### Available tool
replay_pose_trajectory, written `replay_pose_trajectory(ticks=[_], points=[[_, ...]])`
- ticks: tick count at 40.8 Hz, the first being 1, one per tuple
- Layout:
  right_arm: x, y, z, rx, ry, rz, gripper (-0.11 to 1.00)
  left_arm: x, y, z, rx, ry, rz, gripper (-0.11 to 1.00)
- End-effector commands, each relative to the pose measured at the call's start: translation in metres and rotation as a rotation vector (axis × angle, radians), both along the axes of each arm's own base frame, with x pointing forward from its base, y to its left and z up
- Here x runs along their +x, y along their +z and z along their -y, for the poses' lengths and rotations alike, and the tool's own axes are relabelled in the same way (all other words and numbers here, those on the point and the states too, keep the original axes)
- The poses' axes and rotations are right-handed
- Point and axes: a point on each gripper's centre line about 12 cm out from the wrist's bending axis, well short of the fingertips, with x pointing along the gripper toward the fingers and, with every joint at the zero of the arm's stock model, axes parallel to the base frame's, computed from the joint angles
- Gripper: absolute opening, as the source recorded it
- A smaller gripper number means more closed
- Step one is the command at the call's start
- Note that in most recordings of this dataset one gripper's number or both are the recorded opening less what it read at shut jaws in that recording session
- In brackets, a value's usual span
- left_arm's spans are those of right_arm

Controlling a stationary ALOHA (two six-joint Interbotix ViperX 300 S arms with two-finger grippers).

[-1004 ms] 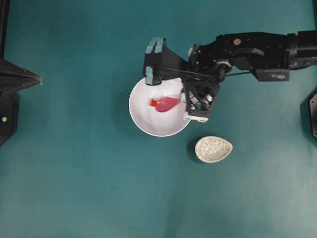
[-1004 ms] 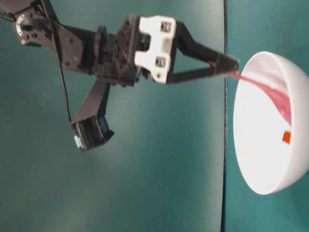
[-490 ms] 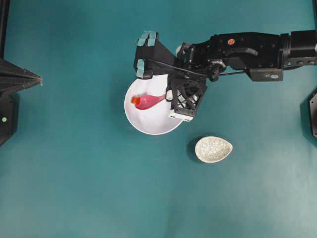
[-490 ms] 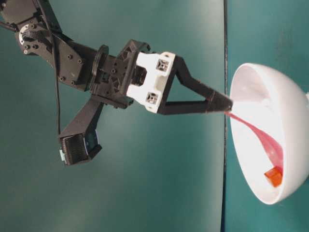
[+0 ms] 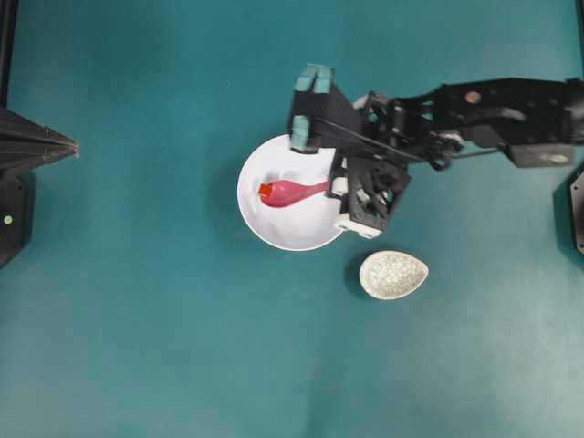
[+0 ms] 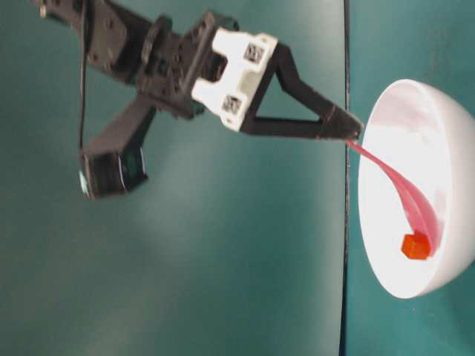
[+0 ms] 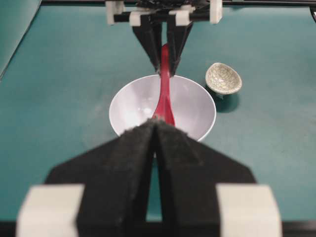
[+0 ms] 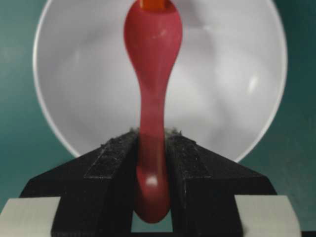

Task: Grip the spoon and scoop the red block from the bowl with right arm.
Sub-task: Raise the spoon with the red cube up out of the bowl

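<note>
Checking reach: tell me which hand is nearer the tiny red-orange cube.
Right. The right hand grips the glossy pink spoon touching the cube; the left hand sits shut farther off, outside the white bowl.

Red block (image 8: 154, 4) cut by top edge in right wrist view, showing at spoon (image 8: 152, 74) tip. Left wrist view: left gripper (image 7: 154, 129) blocks bowl (image 7: 197, 98) near rim.

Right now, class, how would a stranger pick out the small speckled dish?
Start at the round glossy white bowl mid-table. Just beyond its rim, apart from it, sits the small speckled beige egg-shaped dish. It alone has a crackled pattern and one pointed end.
</note>
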Motion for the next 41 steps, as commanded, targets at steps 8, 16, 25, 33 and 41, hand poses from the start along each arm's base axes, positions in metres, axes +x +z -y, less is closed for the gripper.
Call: replay_pose_trajectory(ticks=[8, 16, 25, 33, 41], points=[[-0.032, 0.017, -0.010, -0.021, -0.029, 0.225, 0.21, 0.003, 0.007, -0.001, 0.005, 0.003, 0.010, 0.00], [-0.050, 0.032, -0.011, -0.039, -0.040, 0.354, 0.21, 0.003, 0.008, -0.001, 0.002, 0.003, 0.011, 0.00], [-0.057, 0.079, -0.011, -0.076, -0.016, 0.473, 0.21, 0.003, 0.008, -0.001, 0.004, 0.003, 0.012, 0.00], [-0.061, 0.110, -0.011, -0.114, 0.017, 0.491, 0.21, 0.003, 0.008, -0.001, 0.004, 0.003, 0.012, 0.00], [-0.061, 0.119, -0.011, -0.119, 0.021, 0.490, 0.21, 0.003, 0.008, -0.001, 0.004, 0.003, 0.011, 0.00]])
